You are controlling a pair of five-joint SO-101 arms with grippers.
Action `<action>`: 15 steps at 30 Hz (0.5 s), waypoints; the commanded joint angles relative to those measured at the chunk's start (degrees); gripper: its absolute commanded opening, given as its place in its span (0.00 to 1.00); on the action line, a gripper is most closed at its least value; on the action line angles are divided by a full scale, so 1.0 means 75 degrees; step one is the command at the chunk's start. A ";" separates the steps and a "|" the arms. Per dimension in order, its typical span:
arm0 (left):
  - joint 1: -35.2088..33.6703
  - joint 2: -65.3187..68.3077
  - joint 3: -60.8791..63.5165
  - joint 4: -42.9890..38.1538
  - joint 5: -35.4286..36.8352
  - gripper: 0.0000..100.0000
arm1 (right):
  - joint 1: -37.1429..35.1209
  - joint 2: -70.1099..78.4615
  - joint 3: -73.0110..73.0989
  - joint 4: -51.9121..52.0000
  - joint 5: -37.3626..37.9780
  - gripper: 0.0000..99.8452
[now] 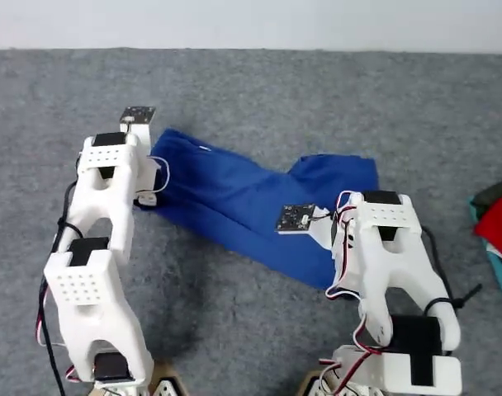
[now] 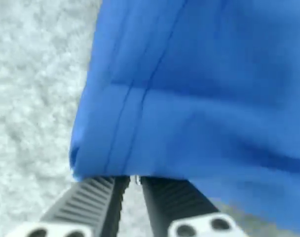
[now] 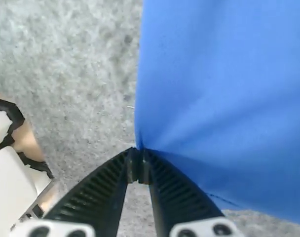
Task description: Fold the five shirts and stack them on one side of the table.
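on the left, the boxy white plastic left arm (image 1: 98,223) stands over the fuzzy grey table (image 1: 317,99), and its left gripper (image 2: 132,183) has its ribbed black fingers (image 2: 98,195) clenched on the stitched hem of the blue shirt (image 1: 234,206). that smooth cloth lies in a long slanted band across the middle of the table, creased and puffed at the corners, stretched between the 2 arms. at its other end the right gripper (image 3: 138,167) pinches a gathered fold of the shirt between ridged black fingers (image 3: 103,190), drawing the fabric to a point. at the far right edge lies a pile of red, teal and dark shirts (image 1: 499,223), well apart from the blue one.
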State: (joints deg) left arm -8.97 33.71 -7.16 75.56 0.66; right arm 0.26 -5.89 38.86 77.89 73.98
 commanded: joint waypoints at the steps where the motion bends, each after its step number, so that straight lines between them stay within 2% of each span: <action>1: -0.0223 -0.0035 -0.0217 0.0680 -0.0610 0.01 | 0.0064 0.0006 -0.0340 0.0557 0.0176 0.01; 7: -0.0352 -0.0035 -0.0217 0.1547 -0.0914 0.01 | 0.0275 -0.0053 -0.0316 0.2022 0.1172 0.01; 15: -0.0832 -0.0211 -0.0275 0.2544 -0.0926 0.01 | 0.0862 -0.0088 -0.0434 0.2467 0.1571 0.01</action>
State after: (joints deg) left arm -13.27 33.89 -7.16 90.51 -5.32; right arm 5.19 -5.80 38.86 94.95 85.05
